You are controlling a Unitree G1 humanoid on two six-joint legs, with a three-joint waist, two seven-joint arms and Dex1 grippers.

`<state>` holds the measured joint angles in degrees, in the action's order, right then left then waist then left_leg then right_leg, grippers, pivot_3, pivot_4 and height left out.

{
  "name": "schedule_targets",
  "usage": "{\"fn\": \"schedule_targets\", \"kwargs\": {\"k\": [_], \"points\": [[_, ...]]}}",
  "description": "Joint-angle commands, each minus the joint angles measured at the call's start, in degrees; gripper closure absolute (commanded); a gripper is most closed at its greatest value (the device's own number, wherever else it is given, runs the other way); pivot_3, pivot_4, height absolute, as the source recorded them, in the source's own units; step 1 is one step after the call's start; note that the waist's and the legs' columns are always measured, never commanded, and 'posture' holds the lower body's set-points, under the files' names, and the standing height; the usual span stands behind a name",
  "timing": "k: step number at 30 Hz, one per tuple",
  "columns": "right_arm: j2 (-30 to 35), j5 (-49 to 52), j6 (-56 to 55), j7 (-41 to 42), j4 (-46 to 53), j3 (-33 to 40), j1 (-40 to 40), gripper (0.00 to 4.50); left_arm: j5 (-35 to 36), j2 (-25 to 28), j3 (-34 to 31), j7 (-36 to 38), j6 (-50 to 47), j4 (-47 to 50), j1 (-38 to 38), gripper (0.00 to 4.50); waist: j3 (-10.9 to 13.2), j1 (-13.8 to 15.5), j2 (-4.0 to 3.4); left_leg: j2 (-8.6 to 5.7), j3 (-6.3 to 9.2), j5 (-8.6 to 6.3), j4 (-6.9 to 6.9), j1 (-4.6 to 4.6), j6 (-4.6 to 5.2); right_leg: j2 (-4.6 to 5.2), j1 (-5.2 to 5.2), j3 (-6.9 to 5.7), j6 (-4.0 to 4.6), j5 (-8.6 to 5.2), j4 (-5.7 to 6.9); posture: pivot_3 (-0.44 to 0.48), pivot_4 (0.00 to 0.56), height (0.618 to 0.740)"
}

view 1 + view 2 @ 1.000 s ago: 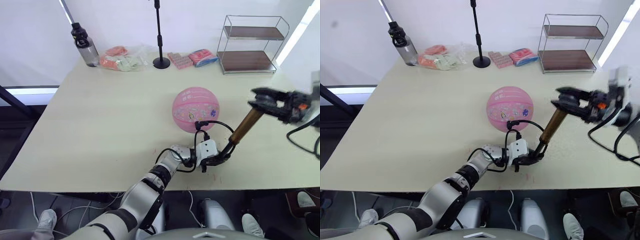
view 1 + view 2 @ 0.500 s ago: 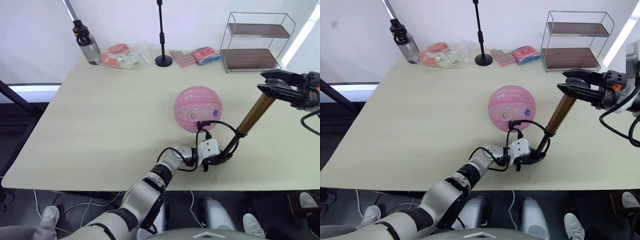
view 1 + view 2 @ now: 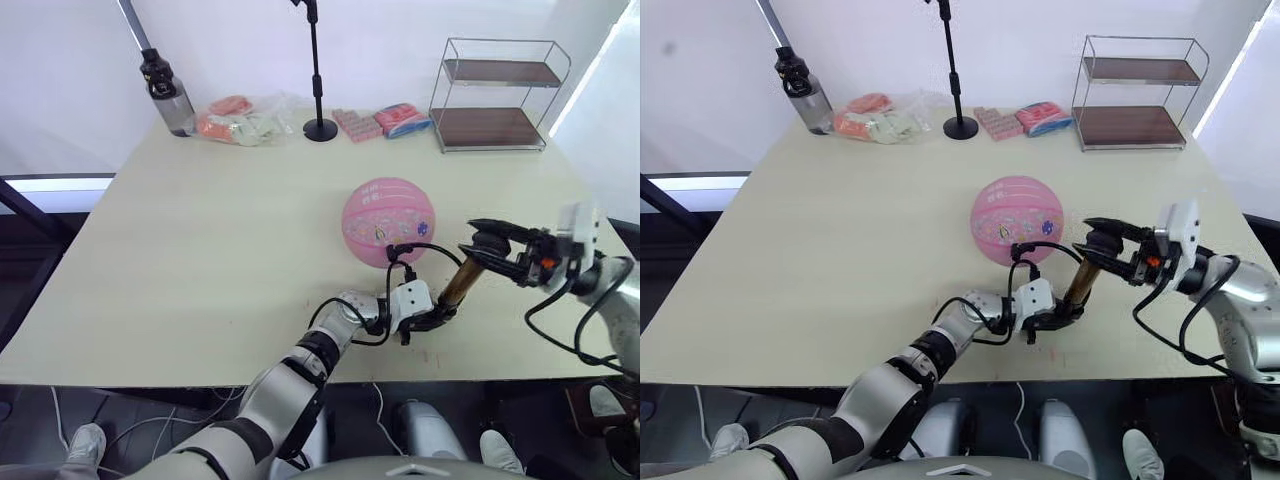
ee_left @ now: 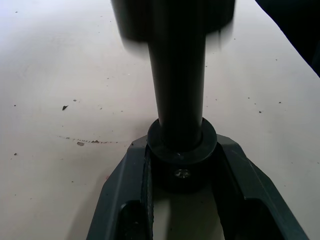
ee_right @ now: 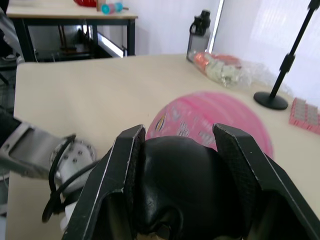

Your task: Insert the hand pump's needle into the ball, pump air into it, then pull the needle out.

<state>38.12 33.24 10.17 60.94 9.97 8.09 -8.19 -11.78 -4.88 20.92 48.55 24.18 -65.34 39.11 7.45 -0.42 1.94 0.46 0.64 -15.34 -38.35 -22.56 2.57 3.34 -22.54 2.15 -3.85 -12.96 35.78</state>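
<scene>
The pink ball [image 3: 388, 221] rests round on the table [image 3: 200, 250], right of centre. A thin black hose [image 3: 425, 248] loops from the ball's near side to the hand pump [image 3: 455, 285], which stands tilted just to the ball's front right. My left gripper [image 3: 436, 318] is shut on the pump's black foot [image 4: 181, 160], holding it against the table. My right gripper [image 3: 486, 247] is shut on the black T-handle [image 5: 182, 185] at the top of the bronze cylinder, low down close to it. The needle is hidden against the ball.
Along the table's back edge stand a dark water bottle [image 3: 167, 92], a bag of snacks [image 3: 240, 118], a tall black stand [image 3: 319, 127], pink packets [image 3: 388, 118] and a wire shelf [image 3: 490, 95]. The front edge runs just in front of my left gripper.
My right gripper has come down and inward with the T-handle, pushing it towards the cylinder, so the pump is now much shorter. The left gripper and the ball have stayed put.
</scene>
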Motion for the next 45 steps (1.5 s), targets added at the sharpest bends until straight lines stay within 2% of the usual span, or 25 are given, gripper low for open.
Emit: {"fn": "schedule_targets", "kwargs": {"k": [1, 4, 7, 12, 16, 20, 26, 30, 35, 45], "points": [[-2.4, -7.4, -3.5, -1.2, -5.7, -5.0, 3.5, 2.75, -2.5, 1.5, 1.4, 0.3, -2.5, -3.9, -2.3, 3.42, 0.0, -0.2, 0.04, 0.01, 0.00, 0.00, 0.00, 0.03, 0.00, 0.00, 0.00, 0.00, 0.01, -0.01, 0.00, 0.000, 0.150, 0.740], [-3.1, -8.8, -7.1, -1.0, -6.7, -5.2, 3.7, 2.75, -2.5, 1.5, 1.4, 0.4, -2.5, -3.8, -2.4, 3.42, -0.1, -0.2, -0.05, 0.02, 0.00, 0.00, 0.00, 0.06, 0.00, -0.02, 0.01, 0.01, 0.02, -0.01, 0.01, 0.000, 0.150, 0.740], [-3.4, -2.9, -3.8, -1.9, -5.6, -1.4, 1.9, 2.75, -2.5, 1.6, 1.4, 0.4, -2.5, -3.8, -2.4, 3.42, -0.1, -0.2, -0.05, 0.02, 0.00, 0.00, 0.00, 0.07, 0.00, -0.02, 0.01, 0.01, 0.02, -0.01, 0.01, 0.000, 0.150, 0.740], [4.3, 3.9, 3.2, 3.1, -2.5, 3.7, -0.9, 2.75, -2.5, 1.7, 1.5, 0.5, -2.5, -3.8, -2.5, 3.42, 0.1, 0.1, -0.24, -0.01, -0.01, 0.00, 0.00, -0.05, 0.00, 0.10, -0.03, 0.00, 0.03, -0.01, 0.01, 0.000, 0.150, 0.740], [9.2, 10.4, 10.0, 3.7, 1.1, 8.0, -3.5, 2.75, -2.6, 1.6, 1.5, 0.6, -2.4, -3.9, -2.6, 3.42, 0.5, 0.5, -0.68, -0.09, 0.00, 0.00, 0.01, -0.25, 0.00, 0.27, -0.17, -0.04, 0.03, -0.01, -0.02, 0.000, 0.150, 0.740], [13.0, 15.6, 15.6, 2.9, 2.8, 12.5, -7.2, 2.75, -2.7, 1.5, 1.6, 0.7, -2.4, -3.9, -2.7, 3.42, 0.6, 0.8, -0.68, -0.11, 0.03, 0.00, 0.03, -0.27, 0.00, 0.29, -0.19, -0.06, 0.02, -0.02, -0.04, 0.000, 0.150, 0.740], [15.9, 19.6, 20.2, 1.4, 3.0, 16.5, -12.8, 2.75, -2.7, 1.5, 1.7, 0.8, -2.4, -3.9, -2.7, 3.42, 0.8, 1.0, -0.63, -0.09, 0.02, 0.00, 0.03, -0.28, 0.00, 0.29, -0.19, -0.06, 0.03, -0.02, -0.05, 0.000, 0.150, 0.740], [17.2, 21.7, 22.3, 0.4, 2.0, 18.5, -17.0, 2.75, -2.8, 1.6, 1.8, 0.9, -2.3, -4.0, -2.7, 3.42, 1.0, 1.0, -0.87, -0.11, -0.06, 0.00, 0.01, -0.28, 0.00, 0.33, -0.20, 0.02, 0.02, -0.01, -0.05, 0.000, 0.150, 0.740], [16.1, 23.0, 24.2, -0.6, 2.6, 18.3, -18.2, 2.75, -2.8, 1.6, 1.8, 1.0, -2.3, -4.0, -2.8, 3.42, 1.1, 1.0, -0.89, -0.09, -0.06, 0.00, 0.01, -0.36, 0.00, 0.30, -0.28, 0.03, 0.01, -0.01, -0.05, 0.000, 0.150, 0.740], [8.8, 12.4, 17.7, 1.7, 4.7, 7.9, -4.9, 2.75, -2.7, 1.6, 1.6, 0.9, -2.5, -3.8, -2.8, 3.42, 0.8, 0.8, -0.62, -0.02, 0.00, 0.00, 0.03, -0.19, 0.00, 0.16, -0.15, -0.03, -0.04, 0.02, -0.03, 0.000, 0.150, 0.740]]}}
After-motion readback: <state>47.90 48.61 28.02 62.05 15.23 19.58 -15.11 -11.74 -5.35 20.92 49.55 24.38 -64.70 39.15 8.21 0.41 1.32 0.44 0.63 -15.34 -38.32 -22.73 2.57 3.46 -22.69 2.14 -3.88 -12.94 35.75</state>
